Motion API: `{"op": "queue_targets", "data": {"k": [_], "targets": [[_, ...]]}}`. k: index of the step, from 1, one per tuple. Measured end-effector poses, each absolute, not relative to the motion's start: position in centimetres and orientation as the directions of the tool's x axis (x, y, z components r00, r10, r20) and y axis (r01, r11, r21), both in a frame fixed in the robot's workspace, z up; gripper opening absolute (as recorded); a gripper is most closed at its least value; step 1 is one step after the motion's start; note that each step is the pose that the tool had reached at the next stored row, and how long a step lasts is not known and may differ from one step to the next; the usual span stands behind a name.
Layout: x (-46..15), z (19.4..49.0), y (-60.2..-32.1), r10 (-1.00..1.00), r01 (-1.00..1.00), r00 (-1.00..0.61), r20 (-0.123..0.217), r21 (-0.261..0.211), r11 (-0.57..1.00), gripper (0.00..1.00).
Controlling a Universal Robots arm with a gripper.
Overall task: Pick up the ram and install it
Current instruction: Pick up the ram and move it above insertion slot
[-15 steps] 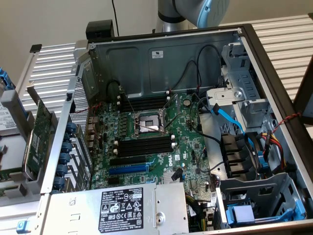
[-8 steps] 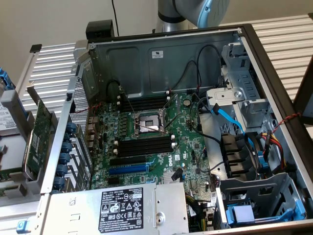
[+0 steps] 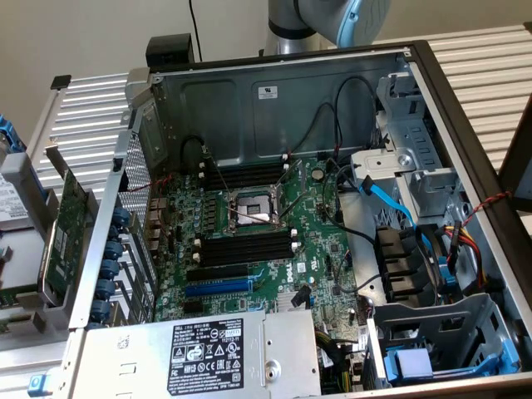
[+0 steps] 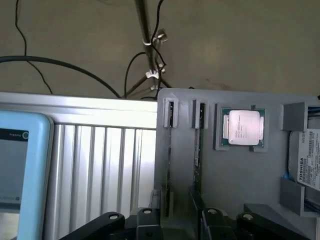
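The tool (image 4: 178, 227) hung over a grey tray (image 4: 235, 175) on the ribbed bench (image 4: 100, 165), its jaws spread wide and holding nothing. The ram (image 4: 199, 160) stood on edge in a narrow slot of that tray, just beside a processor chip (image 4: 242, 127). The computer case (image 3: 274, 108) lay open.

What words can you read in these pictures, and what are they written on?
"TOSHIBA": on the hard drive.
The power supply label: too small to read.
The white sticker on the case wall: too small to read.
The processor chip: print too blurred to read.
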State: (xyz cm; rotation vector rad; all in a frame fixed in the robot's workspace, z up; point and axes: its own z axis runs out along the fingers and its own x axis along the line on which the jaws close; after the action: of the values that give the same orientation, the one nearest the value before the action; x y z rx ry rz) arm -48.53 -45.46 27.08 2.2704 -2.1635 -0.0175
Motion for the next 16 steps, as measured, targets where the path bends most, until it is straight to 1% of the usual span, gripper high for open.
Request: {"op": "queue_targets", "data": {"k": [16], "targets": [[-48.4, 24.1, -45.8, -0.999, -0.998, 0.054, -0.004, 0.011, -0.054, 0.36]]}}
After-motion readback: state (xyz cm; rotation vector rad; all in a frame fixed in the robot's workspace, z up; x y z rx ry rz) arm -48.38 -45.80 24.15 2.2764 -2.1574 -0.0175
